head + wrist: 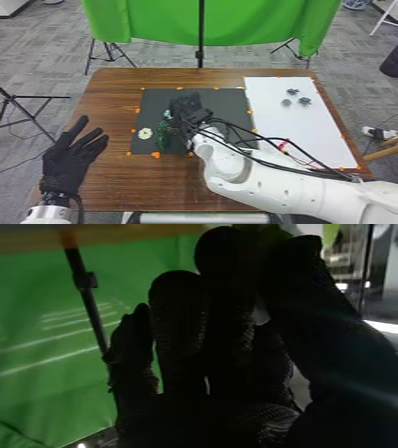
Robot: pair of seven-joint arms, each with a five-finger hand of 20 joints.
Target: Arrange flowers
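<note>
Tabletop (115, 175) of brown wood, dark mat (233, 102) beneath my right hand (185, 107), which appears to pinch a green piece (272, 233). Left of the hand: foliage (162, 142), white flower (145, 133). Farther right: blue-grey flowers (305, 101). Good placement probably needs gentle lowering and slow release, sparing the foliage. No writing is legible.

Evenly bright head view; wrist backlit.

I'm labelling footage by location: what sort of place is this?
Likely a robotics lab: a green backdrop and a black stand behind the table, and the robot's right hand over the dark mat.
</note>
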